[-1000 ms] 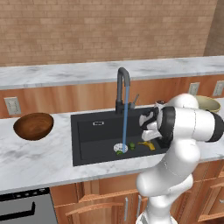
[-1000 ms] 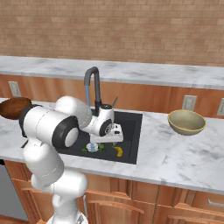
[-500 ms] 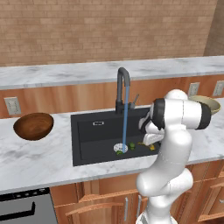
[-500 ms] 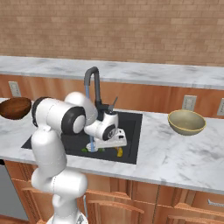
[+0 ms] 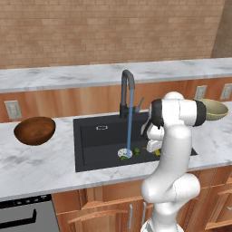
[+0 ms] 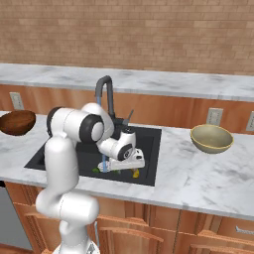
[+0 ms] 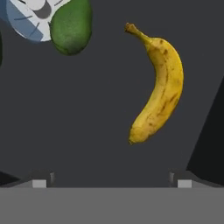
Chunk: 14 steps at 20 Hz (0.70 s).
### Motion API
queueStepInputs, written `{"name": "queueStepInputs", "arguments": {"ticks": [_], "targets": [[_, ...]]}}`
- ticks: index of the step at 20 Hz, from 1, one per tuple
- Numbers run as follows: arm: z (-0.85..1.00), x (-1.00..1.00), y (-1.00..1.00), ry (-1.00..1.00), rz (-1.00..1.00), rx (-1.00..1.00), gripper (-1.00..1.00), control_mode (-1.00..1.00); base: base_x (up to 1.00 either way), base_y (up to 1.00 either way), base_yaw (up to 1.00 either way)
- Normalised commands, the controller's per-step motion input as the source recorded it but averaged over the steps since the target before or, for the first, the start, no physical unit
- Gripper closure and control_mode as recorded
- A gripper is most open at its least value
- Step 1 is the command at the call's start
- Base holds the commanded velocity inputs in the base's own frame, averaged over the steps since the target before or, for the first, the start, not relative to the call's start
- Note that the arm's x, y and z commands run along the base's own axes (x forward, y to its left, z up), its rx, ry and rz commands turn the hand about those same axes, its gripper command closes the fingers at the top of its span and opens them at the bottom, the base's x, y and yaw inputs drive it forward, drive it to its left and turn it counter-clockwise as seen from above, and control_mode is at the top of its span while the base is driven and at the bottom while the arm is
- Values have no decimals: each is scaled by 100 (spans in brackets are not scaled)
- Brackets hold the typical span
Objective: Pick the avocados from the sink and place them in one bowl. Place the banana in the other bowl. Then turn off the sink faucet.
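Above the banana (image 7: 158, 83), the hand (image 7: 111, 179) hangs spread wide, holding nothing.

- Base views are evenly and softly lit, with no glare or harsh shadows.
- Hand view is dimmer; the sink (image 7: 87, 122) floor reads dark grey, darkest at lower right.
- Rendering is slightly soft throughout.

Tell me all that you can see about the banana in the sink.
The banana is yellow with brown speckles, curved, unpeeled, with a short stem at one end. It lies flat on the dark floor of the sink, touching no other fruit; an avocado lies apart from it near the drain. The pincer hovers open above it, not touching.
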Motion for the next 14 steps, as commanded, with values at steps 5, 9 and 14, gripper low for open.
{"name": "queueStepInputs", "arguments": {"ticks": [5,9,14], "targets": [[-22,36,0,0,0,0,-100,-100,0,0,0],[-18,36,-4,0,0,0,-100,-100,0,0,0],[-22,34,-6,0,0,0,-100,-100,0,0,0]]}}
